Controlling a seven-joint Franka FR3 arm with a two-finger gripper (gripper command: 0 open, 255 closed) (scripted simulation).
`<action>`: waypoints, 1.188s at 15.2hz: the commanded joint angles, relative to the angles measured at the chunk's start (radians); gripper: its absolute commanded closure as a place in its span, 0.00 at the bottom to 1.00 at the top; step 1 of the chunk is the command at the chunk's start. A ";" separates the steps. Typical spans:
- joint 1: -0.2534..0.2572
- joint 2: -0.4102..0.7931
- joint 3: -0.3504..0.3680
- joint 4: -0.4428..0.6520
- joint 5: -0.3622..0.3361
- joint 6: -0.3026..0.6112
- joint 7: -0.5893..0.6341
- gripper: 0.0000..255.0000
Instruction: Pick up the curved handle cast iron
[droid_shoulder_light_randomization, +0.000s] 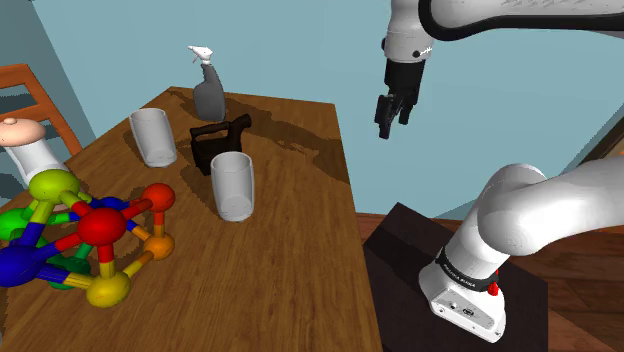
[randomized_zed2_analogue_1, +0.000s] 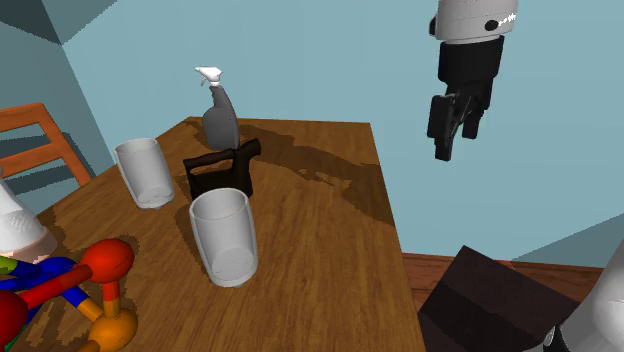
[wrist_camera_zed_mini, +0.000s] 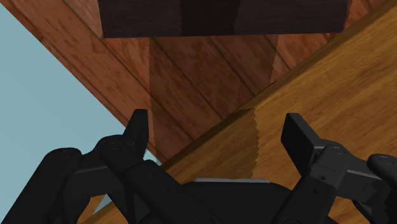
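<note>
Open pincer (droid_shoulder_light_randomization: 392, 122) above table (droid_shoulder_light_randomization: 300, 250) edge; iron (droid_shoulder_light_randomization: 218, 142) apart.

Gripper (droid_shoulder_light_randomization: 393, 118) hangs high, fingers apart, just off the table (droid_shoulder_light_randomization: 300, 260) edge, with free air all round it. Bare tabletop runs from under the hand to the iron (droid_shoulder_light_randomization: 220, 138), so the iron's near side is open. A spray bottle (droid_shoulder_light_randomization: 208, 90) crowds one flank and a glass (droid_shoulder_light_randomization: 233, 186) the other. Second glass (droid_shoulder_light_randomization: 153, 137) stands beyond the iron, farthest from the hand. Dark stand (droid_shoulder_light_randomization: 400, 240) sits low beside the table, below the hand.
</note>
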 joint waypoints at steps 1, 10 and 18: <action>0.000 0.000 0.000 0.000 0.000 0.000 0.000 0.00; 0.061 0.367 -0.034 0.245 -0.043 0.130 -0.254 0.00; 0.112 0.667 -0.020 0.524 -0.053 0.160 -0.460 0.00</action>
